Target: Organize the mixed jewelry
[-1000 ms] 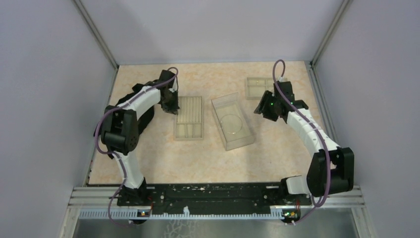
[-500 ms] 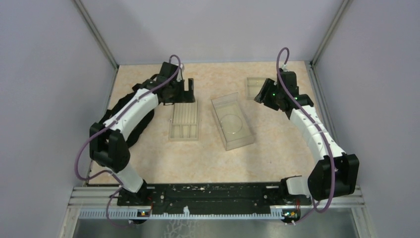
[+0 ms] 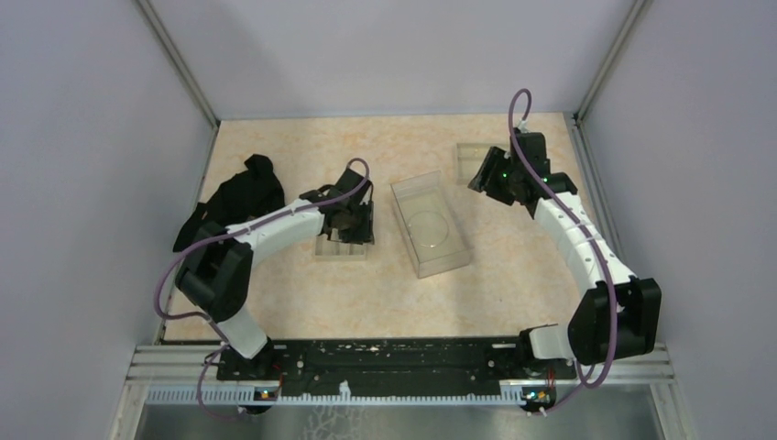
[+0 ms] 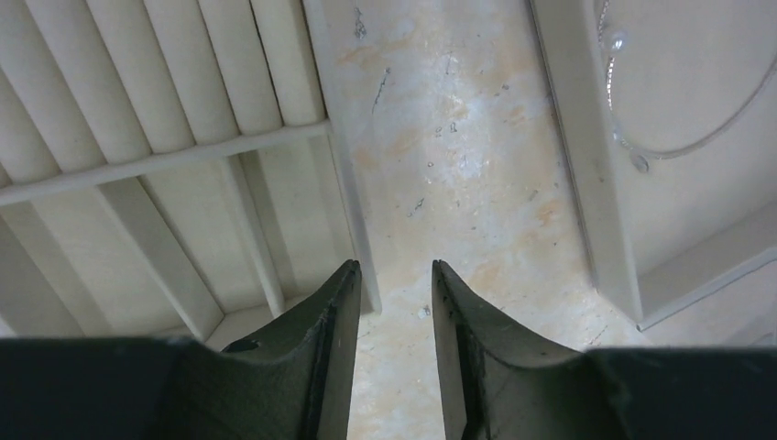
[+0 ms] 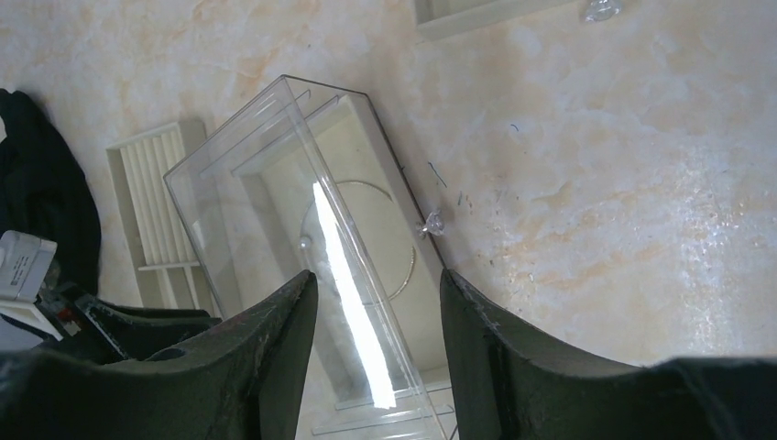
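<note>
The thin silver wire hoop [image 3: 410,226] lies inside the clear plastic box [image 3: 449,261] at mid-table. It also shows in the left wrist view [image 4: 639,163] and the right wrist view [image 5: 406,257]. A tiny clear stud [image 5: 432,225] lies on the table beside the box. Another tiny piece [image 4: 423,312] lies on the table between my left fingers. My left gripper [image 3: 355,220] [image 4: 394,268] is open and empty, low over the right edge of the ridged tray [image 4: 165,92]. My right gripper [image 3: 482,176] [image 5: 377,273] is open and empty, raised right of the box.
The beige ridged tray [image 3: 341,247] sits left of the box. A small beige compartment tray [image 3: 467,156] stands at the back right, with a tiny piece [image 5: 600,9] in it. A black cloth [image 3: 243,188] lies at the left. Grey walls close in three sides.
My left arm has swung from the back left to the near right part of the ridged tray, uncovering the black cloth. The right gripper moved slightly back, then held.
</note>
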`<state>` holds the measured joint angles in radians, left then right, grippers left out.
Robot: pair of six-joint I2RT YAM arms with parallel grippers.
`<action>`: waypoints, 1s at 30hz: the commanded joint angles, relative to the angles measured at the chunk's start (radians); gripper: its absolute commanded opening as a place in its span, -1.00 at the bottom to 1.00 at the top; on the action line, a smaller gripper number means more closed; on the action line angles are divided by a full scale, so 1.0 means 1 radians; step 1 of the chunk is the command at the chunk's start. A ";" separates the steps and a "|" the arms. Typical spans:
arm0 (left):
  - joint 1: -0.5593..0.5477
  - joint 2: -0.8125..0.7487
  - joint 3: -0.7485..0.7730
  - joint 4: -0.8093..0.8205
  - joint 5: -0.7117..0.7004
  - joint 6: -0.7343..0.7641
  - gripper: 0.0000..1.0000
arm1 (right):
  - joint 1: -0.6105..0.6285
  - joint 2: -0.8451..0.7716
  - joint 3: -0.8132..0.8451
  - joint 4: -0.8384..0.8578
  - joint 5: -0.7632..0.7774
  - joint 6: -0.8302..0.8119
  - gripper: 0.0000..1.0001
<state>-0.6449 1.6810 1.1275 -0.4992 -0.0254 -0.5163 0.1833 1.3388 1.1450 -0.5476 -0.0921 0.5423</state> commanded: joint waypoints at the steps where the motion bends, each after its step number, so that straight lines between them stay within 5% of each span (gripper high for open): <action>1: -0.005 0.031 -0.018 0.067 0.002 -0.027 -0.27 | 0.009 0.006 0.022 0.029 -0.021 -0.001 0.03; 7: -0.006 0.068 -0.040 0.074 -0.028 0.005 -0.44 | 0.009 0.015 0.016 0.037 -0.029 0.003 0.02; 10: -0.012 0.060 -0.041 0.064 -0.051 0.093 -1.00 | 0.010 0.017 0.013 0.039 -0.029 0.005 0.02; 16: -0.011 0.038 -0.041 -0.094 -0.118 0.397 -0.99 | 0.009 0.017 0.006 0.039 -0.029 0.004 0.02; 17: -0.008 0.035 -0.052 -0.112 -0.169 0.415 -0.84 | 0.009 0.017 0.002 0.042 -0.029 0.004 0.02; 21: 0.011 0.023 -0.037 -0.132 -0.272 0.426 0.27 | 0.010 0.027 -0.010 0.062 -0.041 0.011 0.01; 23: 0.021 0.001 0.008 -0.156 -0.276 0.415 0.47 | 0.010 0.039 -0.002 0.061 -0.049 0.010 0.01; 30: 0.082 -0.143 0.123 -0.205 -0.224 0.237 0.41 | 0.009 0.068 0.036 0.052 -0.045 -0.017 0.01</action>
<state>-0.5953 1.6562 1.1774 -0.6762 -0.2512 -0.1638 0.1833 1.3960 1.1358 -0.5362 -0.1295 0.5426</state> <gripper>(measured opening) 0.730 0.506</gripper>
